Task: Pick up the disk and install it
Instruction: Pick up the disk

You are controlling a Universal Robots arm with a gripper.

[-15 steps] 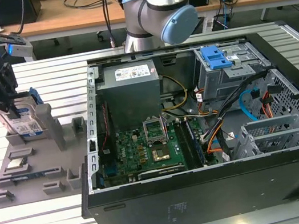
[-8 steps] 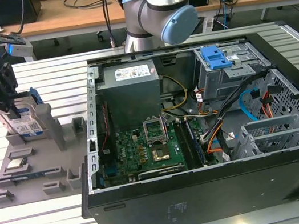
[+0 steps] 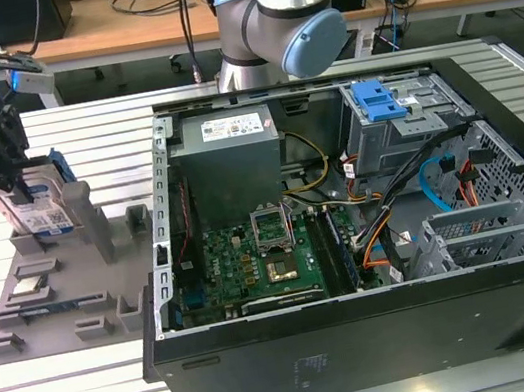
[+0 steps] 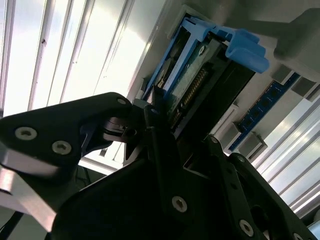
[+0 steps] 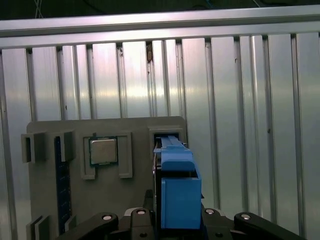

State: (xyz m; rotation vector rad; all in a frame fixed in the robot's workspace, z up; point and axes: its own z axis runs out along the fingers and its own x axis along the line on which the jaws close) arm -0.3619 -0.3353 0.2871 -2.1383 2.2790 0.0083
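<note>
Exterior view looks down, farther off — both wrist views, close, share the disk [image 5: 175, 185].

The disk [image 3: 41, 209] is silver metal in a smooth blue plastic bracket [image 5: 180, 190], the tray [image 3: 84, 278] matt grey, probably plastic, the table [image 5: 250, 125] ribbed bright metal.

Soft, even light fills the exterior view; in the second wrist view glare bleaches the slatted table [image 4: 55, 55] and the gripper [image 4: 162, 114] sits in black shadow.
</note>
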